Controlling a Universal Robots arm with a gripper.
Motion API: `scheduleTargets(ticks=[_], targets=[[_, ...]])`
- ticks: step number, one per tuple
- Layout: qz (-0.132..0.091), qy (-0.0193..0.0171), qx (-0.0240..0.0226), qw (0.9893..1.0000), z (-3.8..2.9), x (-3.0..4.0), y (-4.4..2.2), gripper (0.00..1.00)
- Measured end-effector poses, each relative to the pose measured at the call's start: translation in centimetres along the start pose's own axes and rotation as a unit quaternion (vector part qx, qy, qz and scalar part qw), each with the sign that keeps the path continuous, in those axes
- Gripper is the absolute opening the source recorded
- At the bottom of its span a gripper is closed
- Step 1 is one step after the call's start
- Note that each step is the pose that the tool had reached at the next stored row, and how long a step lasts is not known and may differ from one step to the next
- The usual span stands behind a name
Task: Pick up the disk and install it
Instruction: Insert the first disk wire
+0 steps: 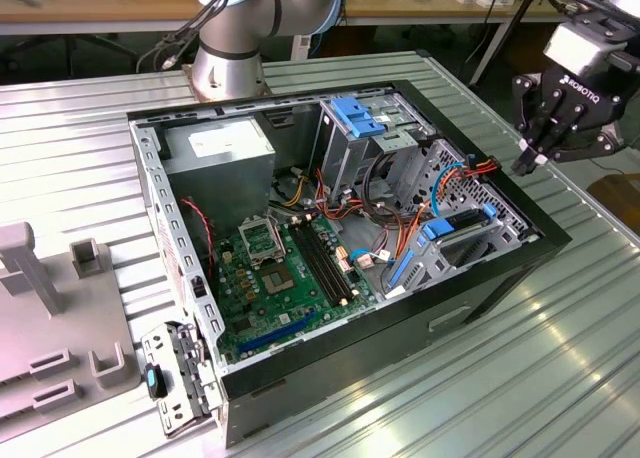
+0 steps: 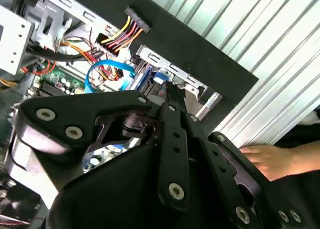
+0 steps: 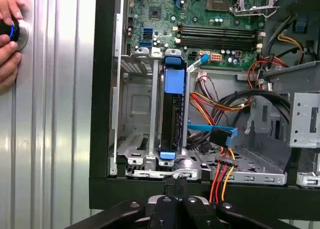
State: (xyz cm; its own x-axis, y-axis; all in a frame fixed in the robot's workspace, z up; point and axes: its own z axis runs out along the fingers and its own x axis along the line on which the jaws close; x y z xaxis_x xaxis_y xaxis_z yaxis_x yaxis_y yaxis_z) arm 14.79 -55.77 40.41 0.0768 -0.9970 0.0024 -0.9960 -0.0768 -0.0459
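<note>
first wrist view: disk edge-on in cage; tool cropped

The disk stands on edge in a slot of the silver drive cage, with blue rails at both ends. The gripper hangs close to its nearer end, fingertips together and empty. The green motherboard lies beyond it. A person's hand rests on the ribbed table, outside the case.
</note>
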Motion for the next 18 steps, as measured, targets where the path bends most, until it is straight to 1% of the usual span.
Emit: scheduleTargets(ticks=[1,2,5,6,8,9,18], targets=[[-0.019,-0.0009,0.0000,0.9998,0.09,0.00,0.00,0.11],[-0.027,-0.0013,-0.0001,0.9996,0.13,0.00,-0.02,0.11],[-0.037,-0.0017,-0.0002,0.9993,0.27,-0.14,-0.25,0.11],[-0.039,-0.0018,-0.0003,0.9993,0.31,-0.22,-0.35,0.11],[-0.039,-0.0019,-0.0016,0.9993,0.45,-0.74,-0.60,0.11],[-0.037,-0.0019,-0.0019,0.9993,0.49,-0.90,-0.64,0.11],[-0.037,-0.0019,-0.0020,0.9993,0.49,-0.90,-0.67,0.11]])
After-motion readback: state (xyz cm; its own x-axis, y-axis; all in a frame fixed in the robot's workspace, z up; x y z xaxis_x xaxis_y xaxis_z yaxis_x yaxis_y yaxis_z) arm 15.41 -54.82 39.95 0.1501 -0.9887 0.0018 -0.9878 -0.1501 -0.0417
